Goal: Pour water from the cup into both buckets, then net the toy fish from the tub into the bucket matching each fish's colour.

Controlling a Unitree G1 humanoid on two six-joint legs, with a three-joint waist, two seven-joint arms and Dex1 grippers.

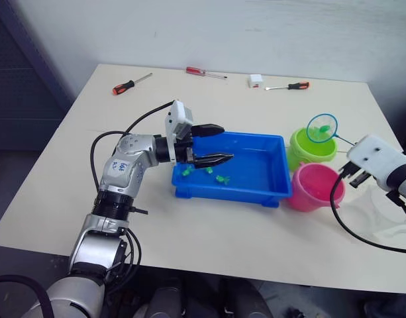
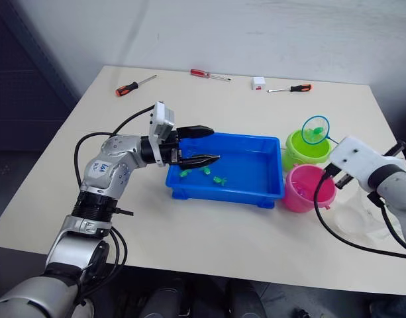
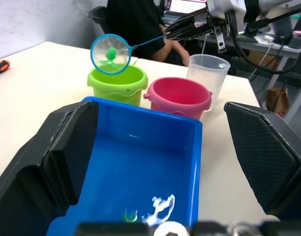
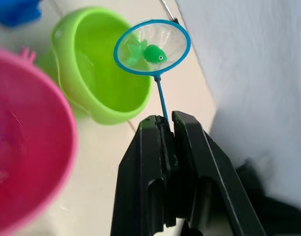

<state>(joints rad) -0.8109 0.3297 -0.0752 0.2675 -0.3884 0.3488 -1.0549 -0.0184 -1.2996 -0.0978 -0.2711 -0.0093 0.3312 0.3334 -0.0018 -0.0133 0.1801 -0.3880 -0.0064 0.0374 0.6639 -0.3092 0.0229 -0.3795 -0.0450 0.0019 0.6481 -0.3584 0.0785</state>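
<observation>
One fish netted: we hold a green fish (image 4: 152, 53) in the net (image 4: 151, 47) above the green bucket (image 1: 312, 150).
Right hand (image 4: 168, 129): clamped on the net's handle.
Left hand (image 1: 214, 144): wide apart over the tub (image 1: 255, 182), three green fish inside.
Pink bucket (image 1: 314, 187): beside the green one on the surface (image 1: 70, 152).

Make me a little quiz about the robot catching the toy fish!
1. True or false: the net holds a pink fish.
2. Which bucket is the net above: A the green bucket, B the pink bucket, C the blue tub?
3. Fill in: the right gripper pinches the net's ____.

Key: 1 false, the fish is green. 2 A. 3 handle.
</observation>
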